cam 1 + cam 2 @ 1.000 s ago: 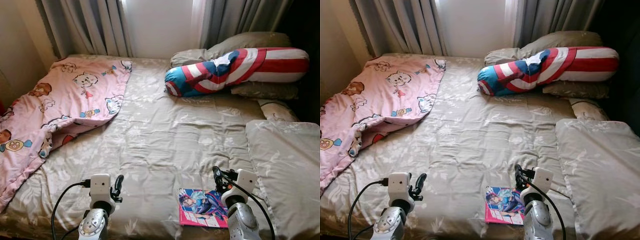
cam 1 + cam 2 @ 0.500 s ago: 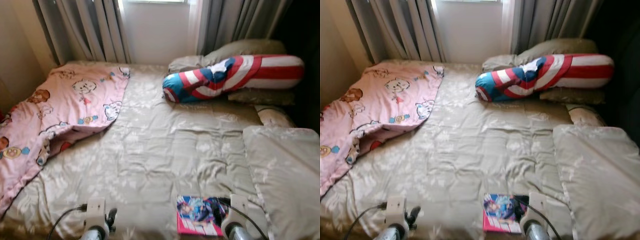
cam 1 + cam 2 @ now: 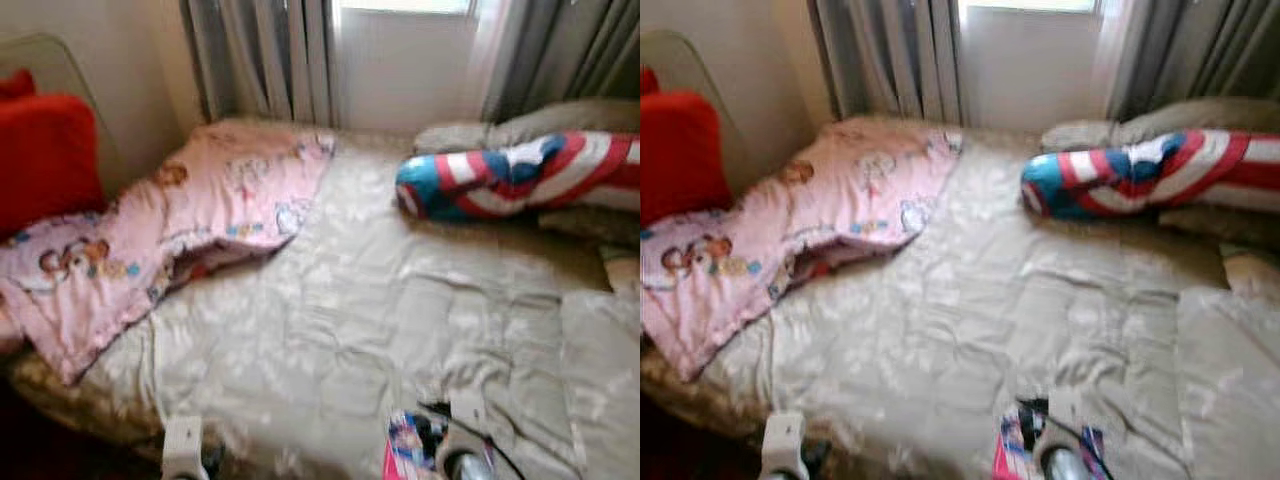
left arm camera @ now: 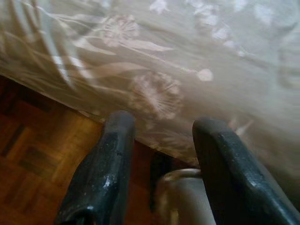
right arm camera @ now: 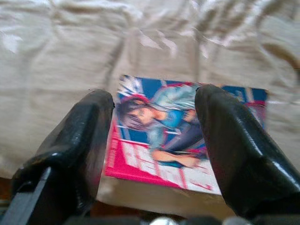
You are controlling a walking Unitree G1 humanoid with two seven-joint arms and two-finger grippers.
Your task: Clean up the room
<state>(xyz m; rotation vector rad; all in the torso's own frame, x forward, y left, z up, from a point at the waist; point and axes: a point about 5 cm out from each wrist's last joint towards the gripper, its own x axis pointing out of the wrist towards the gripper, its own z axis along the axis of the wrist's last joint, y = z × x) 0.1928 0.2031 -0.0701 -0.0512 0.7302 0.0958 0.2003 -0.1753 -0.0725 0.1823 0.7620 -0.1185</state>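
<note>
Right gripper: the right gripper (image 5: 154, 140) hung low at the near edge of the bed, its two black fingers (image 5: 239, 145) spread wide and holding nothing — the magazine (image 5: 187, 136) lay on the cover just beyond them, framed in the gap.
Left gripper: the left gripper (image 4: 161, 159) sat off the bed's near edge, fingers parted and empty, above wooden parquet floor (image 4: 33, 164), with the hanging side of the cover just ahead of it.
Around: a beige floral bed cover (image 3: 340, 320) spread ahead of both grippers; far ahead and to the left lay a pink cartoon blanket (image 3: 190, 220), with a red cushion (image 3: 45, 150) beyond it against the wall; far ahead to the right was a striped red, white and blue bolster (image 3: 510, 180) in front of beige pillows (image 3: 570, 115). Grey curtains (image 3: 265, 55) hung behind the bed.
In the way: nothing lay between the right fingers and the magazine.
Magazine axis: its long side ran across the gripper's reach, parallel to the bed edge — flat, cover up.
Writing: a drawn figure on blue and pink; any lettering too blurred to read.
</note>
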